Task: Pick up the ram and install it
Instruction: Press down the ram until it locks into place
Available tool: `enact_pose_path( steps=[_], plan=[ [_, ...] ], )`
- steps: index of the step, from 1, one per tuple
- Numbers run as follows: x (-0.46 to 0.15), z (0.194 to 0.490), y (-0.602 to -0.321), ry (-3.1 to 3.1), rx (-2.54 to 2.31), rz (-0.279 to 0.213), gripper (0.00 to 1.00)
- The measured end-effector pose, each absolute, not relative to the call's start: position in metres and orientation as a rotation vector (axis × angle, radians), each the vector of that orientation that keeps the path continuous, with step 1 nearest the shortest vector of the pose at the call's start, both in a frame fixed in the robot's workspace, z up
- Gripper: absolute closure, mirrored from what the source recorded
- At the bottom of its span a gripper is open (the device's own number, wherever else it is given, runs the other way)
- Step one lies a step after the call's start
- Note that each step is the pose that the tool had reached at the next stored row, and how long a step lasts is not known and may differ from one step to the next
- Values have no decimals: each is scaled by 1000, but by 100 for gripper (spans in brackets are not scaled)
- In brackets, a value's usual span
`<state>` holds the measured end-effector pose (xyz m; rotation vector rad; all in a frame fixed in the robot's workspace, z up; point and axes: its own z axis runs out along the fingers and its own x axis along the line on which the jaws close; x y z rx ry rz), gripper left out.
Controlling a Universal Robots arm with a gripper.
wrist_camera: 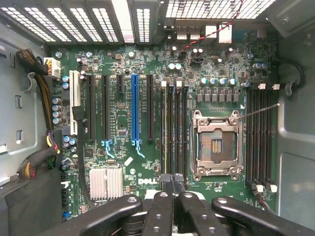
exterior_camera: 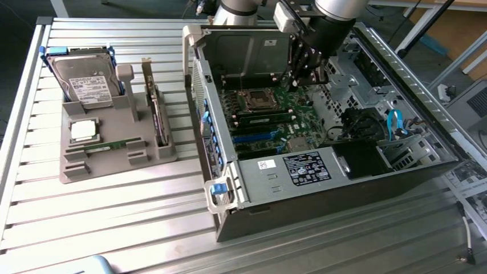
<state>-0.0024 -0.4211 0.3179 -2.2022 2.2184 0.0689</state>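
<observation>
One open computer case, one parts tray and one clenched claw over the board.

One slatted metal table [exterior_camera: 114, 228] carried everything. One computer case [exterior_camera: 335, 188] lay on it with its side panel off, holding one motherboard [wrist_camera: 123, 73] with one empty processor socket [wrist_camera: 216, 145] and one blue slot [wrist_camera: 135, 110]. The gripper [wrist_camera: 172, 183] hung inside the case above that board, fingertips pressed together and empty. One grey tray [exterior_camera: 114, 171], at the exterior view's left and apart from the case, held four parts: one hard drive [exterior_camera: 88, 80], one upright dark expansion card [exterior_camera: 156, 111], one square silver processor chip [exterior_camera: 84, 130] and one ram [exterior_camera: 102, 146], lying flat just beside the chip.
</observation>
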Motion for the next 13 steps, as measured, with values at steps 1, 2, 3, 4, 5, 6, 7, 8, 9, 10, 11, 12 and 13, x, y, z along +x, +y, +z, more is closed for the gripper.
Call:
enact_pose_path(
  steps=[1, 2, 3, 4, 5, 6, 7, 8, 9, 10, 11, 12, 13],
  plan=[
    [-1, 318, -421, 2219, -2202, 69, 89],
    [4, 318, -421, 2219, -2202, 69, 89],
    [9, 318, -421, 2219, -2202, 69, 89],
    [13, 318, -421, 2219, -2202, 69, 89],
    [16, 318, -421, 2219, -2202, 69, 89],
    [20, 318, -421, 2218, -2202, 69, 89],
    [22, 318, -421, 2219, -2202, 69, 89],
    [28, 318, -421, 2219, -2202, 69, 89],
    [31, 318, -421, 2219, -2202, 69, 89],
    [34, 318, -421, 2219, -2202, 69, 89],
    [38, 318, -421, 2219, -2202, 69, 89],
    [39, 318, -421, 2219, -2202, 69, 89],
    [39, 318, -421, 2219, -2202, 69, 89]
  ],
)
